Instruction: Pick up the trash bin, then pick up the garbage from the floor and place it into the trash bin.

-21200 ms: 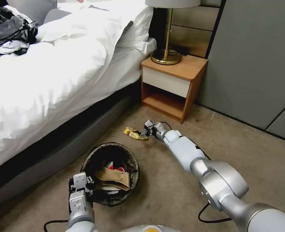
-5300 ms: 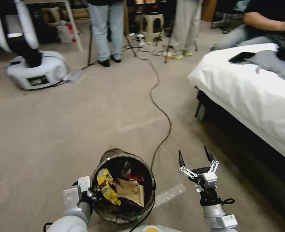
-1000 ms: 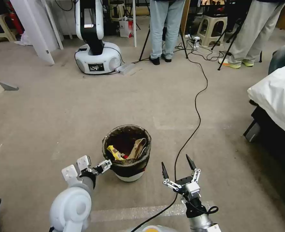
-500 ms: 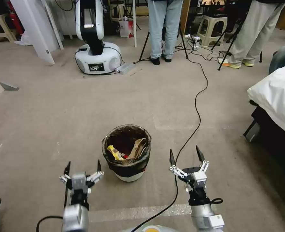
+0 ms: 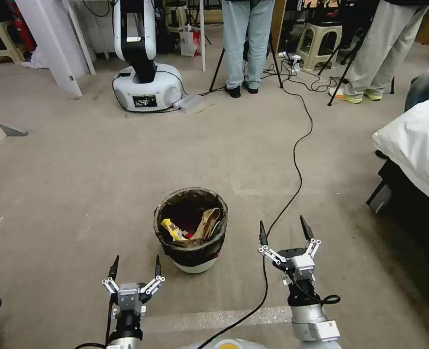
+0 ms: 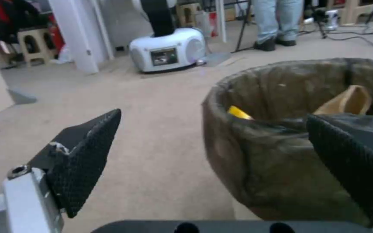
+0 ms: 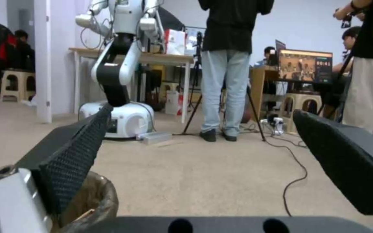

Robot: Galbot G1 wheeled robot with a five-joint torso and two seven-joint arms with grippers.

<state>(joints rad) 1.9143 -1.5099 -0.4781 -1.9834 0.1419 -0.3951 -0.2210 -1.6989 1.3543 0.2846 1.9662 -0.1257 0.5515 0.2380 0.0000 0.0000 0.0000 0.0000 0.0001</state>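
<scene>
The trash bin [image 5: 191, 229] stood upright on the floor, mid-carpet, well apart from the bed [image 5: 416, 145] at the right edge. The garbage [image 5: 190, 227], a yellow wrapper and tan paper among it, sat inside the bin, so collection looked finished. Left pincer [image 5: 134, 271] hovered wide open and empty just beside the bin; right pincer [image 5: 285, 232] likewise spread, holding nothing, on the bin's other side, over the black cable [image 5: 298, 160]. No brand or label writing was legible.
</scene>
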